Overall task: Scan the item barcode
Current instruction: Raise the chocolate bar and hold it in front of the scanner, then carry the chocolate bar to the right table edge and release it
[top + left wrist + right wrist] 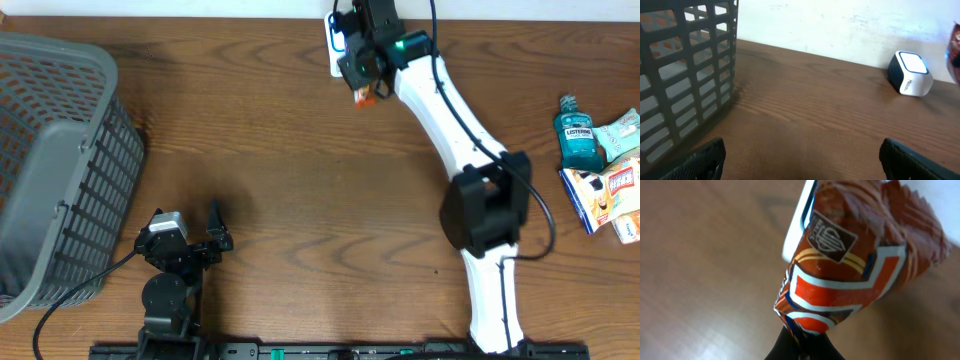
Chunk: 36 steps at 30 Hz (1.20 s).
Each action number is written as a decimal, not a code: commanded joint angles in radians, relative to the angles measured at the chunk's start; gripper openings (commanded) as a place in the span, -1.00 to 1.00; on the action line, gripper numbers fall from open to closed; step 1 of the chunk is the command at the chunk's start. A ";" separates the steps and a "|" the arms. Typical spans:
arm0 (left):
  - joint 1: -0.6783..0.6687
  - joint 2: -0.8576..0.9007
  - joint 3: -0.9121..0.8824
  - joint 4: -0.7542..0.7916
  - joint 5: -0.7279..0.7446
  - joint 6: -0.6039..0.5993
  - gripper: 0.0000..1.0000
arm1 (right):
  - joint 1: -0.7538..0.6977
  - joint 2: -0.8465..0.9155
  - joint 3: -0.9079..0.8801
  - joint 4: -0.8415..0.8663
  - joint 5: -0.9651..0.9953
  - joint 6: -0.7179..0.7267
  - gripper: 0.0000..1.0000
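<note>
Inspection of the bench, for your record.

You have the right gripper [801,345] at the far edge of the table [300,190], with its arm reaching out across the middle. Its fingers are clamped on the lower end of the snack packet [840,280], an orange, white and brown foil pack with a brown crest on it. The packet is off the table, held close against the white barcode scanner [335,35]. In the right wrist view it covers most of the scanner's white body. You cannot tell from any view whether the two touch, and no barcode is legible on the visible face.

Your left gripper [222,228] sits well above the near left of the table with its fingers spread wide and nothing between them. It is well apart from the packet and the scanner.

The grey mesh basket [60,170] stands at the left edge. At the right edge lie a blue mouthwash bottle [578,135] and, just beside it, several printed snack packets.
</note>
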 commanded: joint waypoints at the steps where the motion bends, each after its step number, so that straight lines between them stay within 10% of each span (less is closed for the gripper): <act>1: 0.004 0.000 -0.021 -0.034 -0.016 -0.008 0.96 | -0.008 0.132 0.148 -0.020 0.060 0.009 -0.99; 14: 0.004 0.000 -0.021 -0.034 -0.016 -0.008 0.96 | -0.022 0.312 0.397 -0.089 0.119 0.084 -0.98; 24: 0.004 0.000 -0.021 -0.034 -0.016 -0.009 0.96 | -0.164 0.312 0.648 -0.556 0.146 0.152 -0.98; 36: 0.004 0.000 -0.021 -0.034 -0.016 -0.008 0.96 | -0.543 0.319 0.413 -0.621 0.151 0.116 -0.98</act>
